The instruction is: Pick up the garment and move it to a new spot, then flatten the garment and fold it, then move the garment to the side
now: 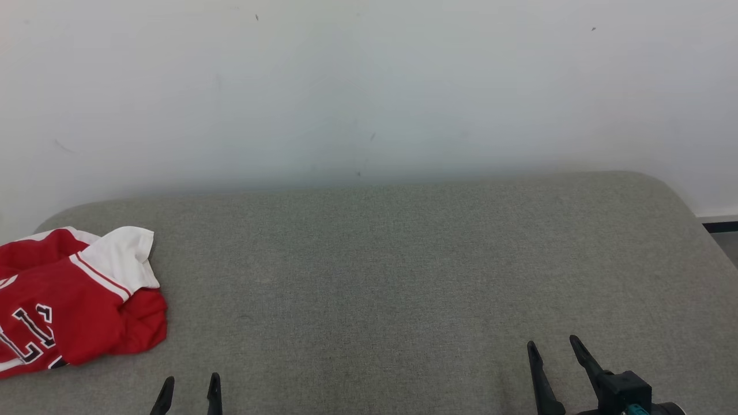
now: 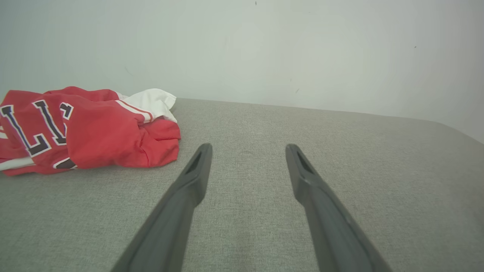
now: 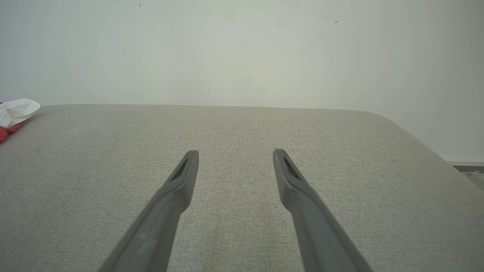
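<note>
One garment [image 1: 69,300], one grey surface [image 1: 403,276], two grippers: left gripper [image 1: 192,377], right gripper [image 1: 552,340]

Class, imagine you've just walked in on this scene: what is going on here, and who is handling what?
Nothing is being handled yet. A crumpled red and white garment lies at the left end of a grey padded surface set against a pale wall. The robot's left gripper and right gripper are both open and empty over the near edge. The left one is closer to the garment, but neither touches it, so the pick-up has not begun.
</note>
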Motion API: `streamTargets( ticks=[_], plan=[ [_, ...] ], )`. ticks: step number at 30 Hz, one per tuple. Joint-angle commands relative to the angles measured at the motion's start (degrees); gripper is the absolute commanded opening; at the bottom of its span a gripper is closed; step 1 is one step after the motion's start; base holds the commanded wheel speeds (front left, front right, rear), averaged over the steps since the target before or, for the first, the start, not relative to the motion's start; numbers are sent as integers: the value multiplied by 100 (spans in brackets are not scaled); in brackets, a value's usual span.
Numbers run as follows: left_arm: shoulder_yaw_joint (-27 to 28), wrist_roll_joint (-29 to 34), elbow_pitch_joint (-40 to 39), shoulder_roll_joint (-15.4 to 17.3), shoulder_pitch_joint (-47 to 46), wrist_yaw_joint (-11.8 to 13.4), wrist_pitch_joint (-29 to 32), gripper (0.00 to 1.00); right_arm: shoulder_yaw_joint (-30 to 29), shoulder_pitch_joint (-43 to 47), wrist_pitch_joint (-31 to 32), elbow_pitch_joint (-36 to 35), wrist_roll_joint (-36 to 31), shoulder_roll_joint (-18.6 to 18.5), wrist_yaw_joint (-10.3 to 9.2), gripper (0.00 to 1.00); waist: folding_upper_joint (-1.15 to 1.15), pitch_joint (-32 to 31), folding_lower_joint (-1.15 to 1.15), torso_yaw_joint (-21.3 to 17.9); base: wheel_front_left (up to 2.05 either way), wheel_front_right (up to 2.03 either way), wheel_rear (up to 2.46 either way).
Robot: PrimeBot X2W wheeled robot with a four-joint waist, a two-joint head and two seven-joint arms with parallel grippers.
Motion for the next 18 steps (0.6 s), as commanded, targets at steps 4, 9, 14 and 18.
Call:
streamTargets(
  ticks=[4,9,14,18],
  plan=[
    [14,-53,25,18,45,10,-16,100,-12,80,-37,8,-74,-17,16,100,0,-5,0,5,0,0,0],
    [5,-50,67,19,38,43,-16,100,10,86,-45,6,-74,-17,16,100,0,-11,0,9,0,0,0],
    [-12,-59,88,18,27,44,-16,100,-15,103,-52,-17,-92,-17,16,100,0,-15,0,36,0,0,0],
    [31,-98,56,18,97,94,-12,100,-33,170,-61,-21,-58,-16,16,100,0,-53,0,209,0,0,0]
  ],
)
